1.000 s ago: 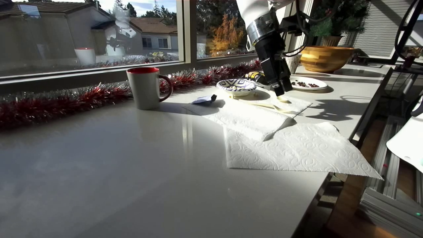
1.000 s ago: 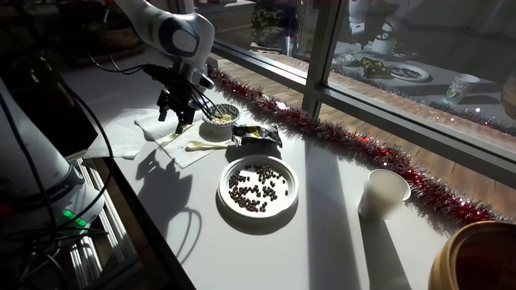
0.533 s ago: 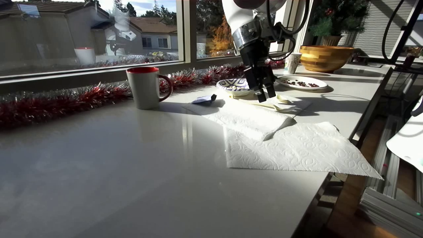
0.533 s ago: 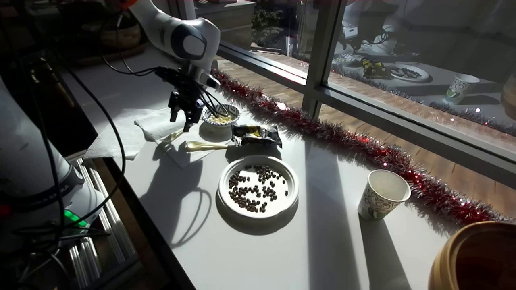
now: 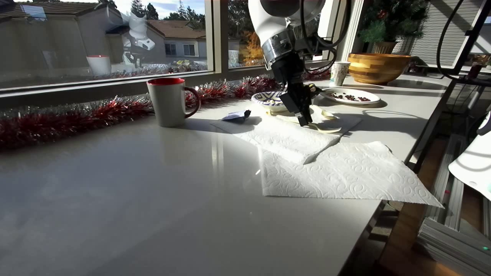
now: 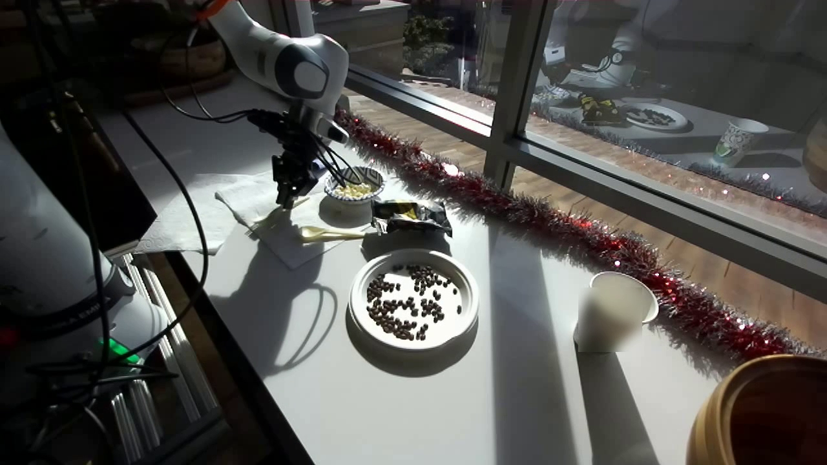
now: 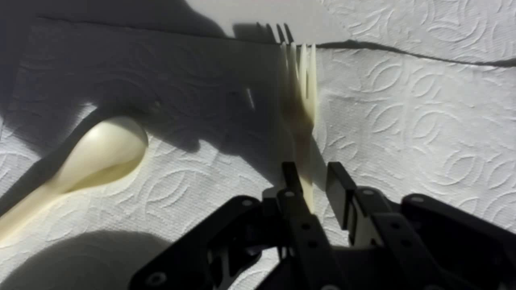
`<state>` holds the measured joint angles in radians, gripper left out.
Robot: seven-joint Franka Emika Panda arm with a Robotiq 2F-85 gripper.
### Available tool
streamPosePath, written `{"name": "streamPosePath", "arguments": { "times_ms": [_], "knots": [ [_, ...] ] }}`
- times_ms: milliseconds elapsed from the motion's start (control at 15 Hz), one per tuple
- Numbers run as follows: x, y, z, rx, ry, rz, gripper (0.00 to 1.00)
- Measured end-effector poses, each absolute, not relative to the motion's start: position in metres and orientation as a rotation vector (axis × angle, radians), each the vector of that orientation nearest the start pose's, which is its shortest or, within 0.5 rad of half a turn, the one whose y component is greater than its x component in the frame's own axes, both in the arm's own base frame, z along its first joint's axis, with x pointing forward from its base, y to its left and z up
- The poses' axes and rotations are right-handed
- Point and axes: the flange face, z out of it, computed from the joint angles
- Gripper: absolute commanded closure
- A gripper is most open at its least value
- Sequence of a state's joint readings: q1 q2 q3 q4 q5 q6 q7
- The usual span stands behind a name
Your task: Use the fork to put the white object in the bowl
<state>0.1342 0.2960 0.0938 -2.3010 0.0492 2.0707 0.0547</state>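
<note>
A cream fork lies on a paper towel, its tines pointing away from my gripper in the wrist view. My jaws are partly closed around the fork's handle. The handle runs close by one finger, and a gap shows between it and the other finger. In both exterior views the gripper is low over the towel, tilted, at the fork. Beside it stands the small patterned bowl, holding pale bits. Which thing is the white object I cannot tell.
A cream spoon lies beside the fork. Around are a black-yellow packet, a white plate of dark beans, a paper cup, a wooden bowl, a mug, a small wrapper and tinsel along the window.
My gripper has come down to the towel at the fork, moving left in an exterior view, and has turned. Its jaws have narrowed from wide apart to a small gap.
</note>
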Motion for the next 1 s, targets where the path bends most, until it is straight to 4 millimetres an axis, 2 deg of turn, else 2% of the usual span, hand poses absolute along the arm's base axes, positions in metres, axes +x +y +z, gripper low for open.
{"name": "streamPosePath", "arguments": {
  "times_ms": [267,467,533,667,867,1000],
  "knots": [
    [0.4510,0.1092,0.1874,-3.034,-0.213,0.829,0.70],
    [0.4511,0.1084,0.1873,-3.034,-0.210,0.830,0.78],
    [0.4511,0.1082,0.1873,-3.034,-0.210,0.830,0.88],
    [0.4510,0.1081,0.1873,-3.034,-0.209,0.831,1.00],
    [0.4509,0.1088,0.1878,-3.035,-0.215,0.831,0.97],
    [0.4504,0.1153,0.1949,-3.039,-0.238,0.813,0.97]
  ]
}}
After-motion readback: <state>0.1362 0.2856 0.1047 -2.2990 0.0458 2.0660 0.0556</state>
